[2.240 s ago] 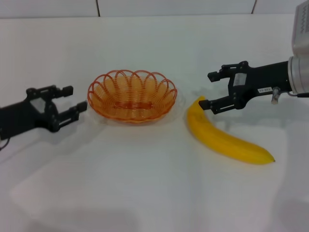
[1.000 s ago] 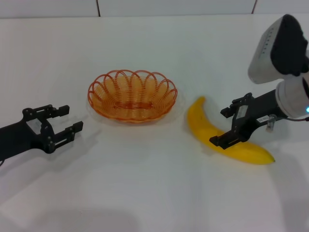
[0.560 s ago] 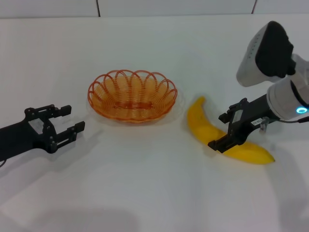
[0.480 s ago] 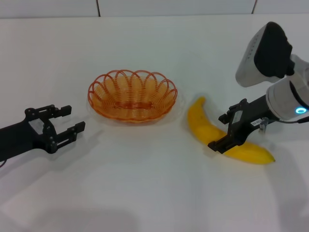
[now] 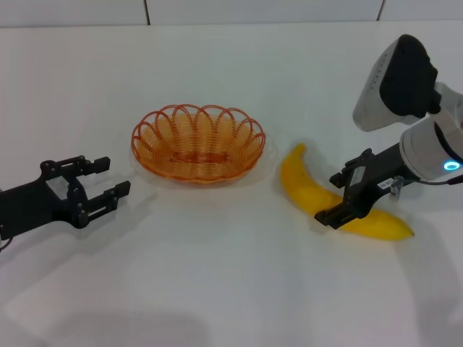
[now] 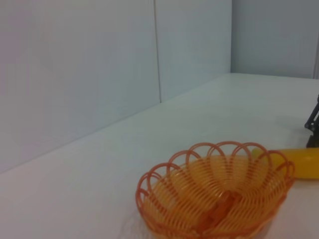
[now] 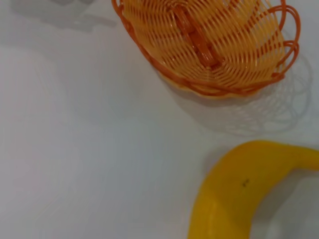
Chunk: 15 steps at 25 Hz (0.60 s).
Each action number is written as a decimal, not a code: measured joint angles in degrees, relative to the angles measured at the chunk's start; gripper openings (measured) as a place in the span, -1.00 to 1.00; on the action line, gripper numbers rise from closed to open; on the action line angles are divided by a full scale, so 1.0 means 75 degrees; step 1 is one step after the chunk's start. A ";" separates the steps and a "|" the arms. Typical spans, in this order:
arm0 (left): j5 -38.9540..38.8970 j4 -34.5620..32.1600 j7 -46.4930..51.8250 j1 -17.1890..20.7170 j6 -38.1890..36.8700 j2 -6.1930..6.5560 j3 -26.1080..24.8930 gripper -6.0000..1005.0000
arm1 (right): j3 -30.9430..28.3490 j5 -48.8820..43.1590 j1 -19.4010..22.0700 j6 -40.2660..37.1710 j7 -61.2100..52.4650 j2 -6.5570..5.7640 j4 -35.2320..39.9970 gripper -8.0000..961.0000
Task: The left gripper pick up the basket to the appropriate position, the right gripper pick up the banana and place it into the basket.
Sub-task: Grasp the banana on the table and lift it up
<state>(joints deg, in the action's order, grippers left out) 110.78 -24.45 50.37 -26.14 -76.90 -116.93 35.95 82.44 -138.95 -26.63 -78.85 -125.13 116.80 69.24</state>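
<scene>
The orange wire basket sits empty on the white table, left of centre. It also shows in the left wrist view and the right wrist view. The yellow banana lies on the table to the basket's right, seen also in the left wrist view and the right wrist view. My left gripper is open and empty, a short way left of the basket and apart from it. My right gripper is low over the banana's middle, its jaws open with one on each side of the fruit.
The white table stretches wide in front of the basket and banana. A white wall with seams runs along the table's far edge. My right arm's white-grey body rises at the right.
My right gripper came down from the banana's stem end to straddle its middle, and the banana's dark tip shifted slightly. My left gripper drew back from the basket, then edged slightly toward it.
</scene>
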 joint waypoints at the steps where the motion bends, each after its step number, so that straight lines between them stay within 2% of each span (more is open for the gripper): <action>1: 0.0000 0.0001 0.0000 -0.0002 0.0005 0.0000 0.0000 0.11 | 0.0000 0.0000 0.0000 -0.0004 -0.0018 0.0000 -0.0003 0.65; 9: -0.0001 0.0009 -0.0001 -0.0007 0.0017 0.0006 0.0000 0.11 | -0.0051 -0.0001 -0.0001 -0.0072 -0.0048 -0.0010 0.0006 0.59; 15: -0.0004 0.0014 -0.0002 -0.0007 0.0024 0.0006 0.0000 0.11 | -0.0079 0.0003 -0.0001 -0.0081 -0.0044 -0.0011 0.0066 0.09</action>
<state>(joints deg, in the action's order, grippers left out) 110.75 -24.34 50.36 -26.19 -76.72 -116.89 35.95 81.85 -138.92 -26.63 -79.46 -125.47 116.71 69.73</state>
